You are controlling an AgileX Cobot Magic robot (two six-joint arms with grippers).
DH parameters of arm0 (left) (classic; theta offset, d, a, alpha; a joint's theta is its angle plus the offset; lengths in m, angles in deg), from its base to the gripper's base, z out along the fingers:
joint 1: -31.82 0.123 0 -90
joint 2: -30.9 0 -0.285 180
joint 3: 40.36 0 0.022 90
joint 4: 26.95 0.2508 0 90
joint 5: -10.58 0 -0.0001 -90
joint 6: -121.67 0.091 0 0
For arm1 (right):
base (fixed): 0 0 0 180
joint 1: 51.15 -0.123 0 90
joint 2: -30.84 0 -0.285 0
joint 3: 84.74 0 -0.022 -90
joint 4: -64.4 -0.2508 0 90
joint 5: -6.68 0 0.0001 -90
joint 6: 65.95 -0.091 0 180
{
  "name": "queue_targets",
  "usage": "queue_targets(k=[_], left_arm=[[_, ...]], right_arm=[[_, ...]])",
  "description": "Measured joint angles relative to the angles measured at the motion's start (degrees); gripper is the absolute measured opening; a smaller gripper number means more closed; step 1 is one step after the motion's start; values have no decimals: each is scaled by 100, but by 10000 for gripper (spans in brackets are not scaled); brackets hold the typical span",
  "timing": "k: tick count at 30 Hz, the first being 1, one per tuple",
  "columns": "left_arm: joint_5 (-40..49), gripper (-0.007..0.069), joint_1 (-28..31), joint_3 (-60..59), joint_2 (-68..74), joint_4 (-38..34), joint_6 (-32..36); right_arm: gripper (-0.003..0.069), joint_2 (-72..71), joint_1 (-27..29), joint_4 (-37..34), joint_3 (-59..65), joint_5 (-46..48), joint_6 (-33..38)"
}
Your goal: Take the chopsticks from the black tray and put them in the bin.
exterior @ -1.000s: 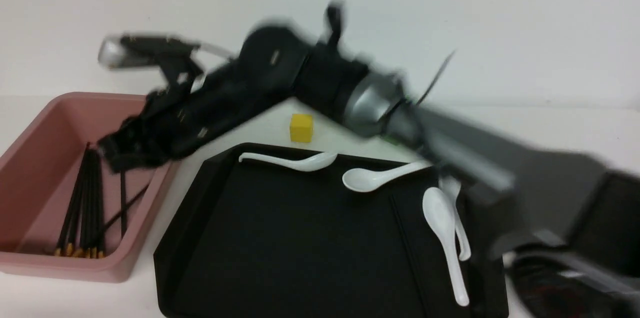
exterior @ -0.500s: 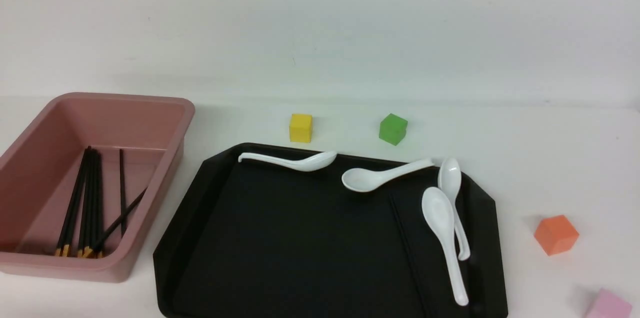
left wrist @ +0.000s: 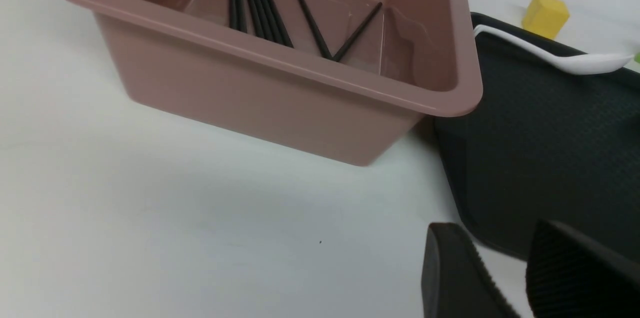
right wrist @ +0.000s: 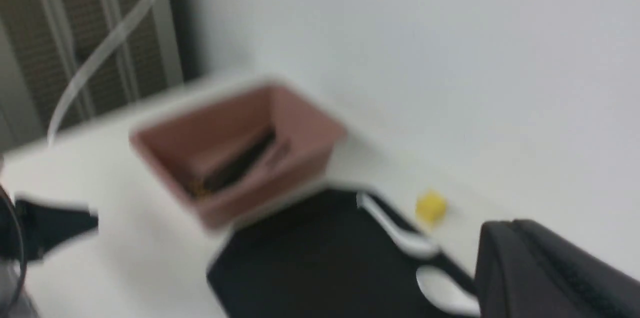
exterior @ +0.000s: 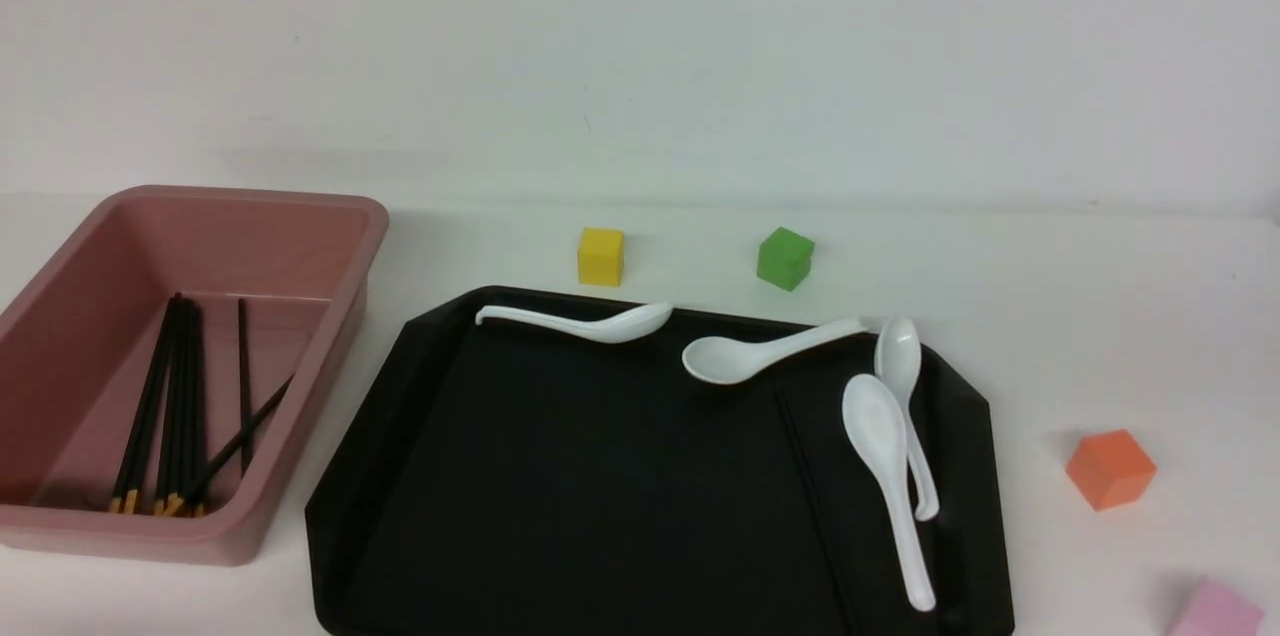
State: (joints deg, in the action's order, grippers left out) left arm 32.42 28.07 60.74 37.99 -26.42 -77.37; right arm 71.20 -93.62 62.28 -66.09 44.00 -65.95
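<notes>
The pink bin stands at the left and holds several black chopsticks with gold ends. The black tray lies in the middle. One thin black chopstick lies on its right half, hard to tell from the tray. No arm shows in the front view. In the left wrist view my left gripper is open and empty, over the table by the tray's corner, in front of the bin. In the blurred right wrist view my right gripper is shut and empty, high above the tray.
Several white spoons lie on the tray's far and right parts. A yellow cube and a green cube sit behind the tray. An orange cube and a pink cube sit to its right.
My right arm, which reached across to the bin a second ago, has swung up and out of the front view. The same chopsticks lie in the bin.
</notes>
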Motion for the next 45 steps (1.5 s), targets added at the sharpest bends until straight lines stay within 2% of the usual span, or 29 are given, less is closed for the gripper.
queue_targets(k=[6,10,39,43,45], left_arm=[[0,238,0,0,0,5,0],[0,238,0,0,0,5,0],[0,238,0,0,0,6,0],[0,238,0,0,0,6,0],[0,238,0,0,0,6,0]], right_arm=[[1,-939,0,-41,1670,-1527,-281],[3,-954,0,-39,1978,-1881,-281],[27,-1008,0,25,2358,-2016,-233],[34,-1225,237,82,2882,-2027,-103],[36,-1448,624,90,3300,-2028,-68]])
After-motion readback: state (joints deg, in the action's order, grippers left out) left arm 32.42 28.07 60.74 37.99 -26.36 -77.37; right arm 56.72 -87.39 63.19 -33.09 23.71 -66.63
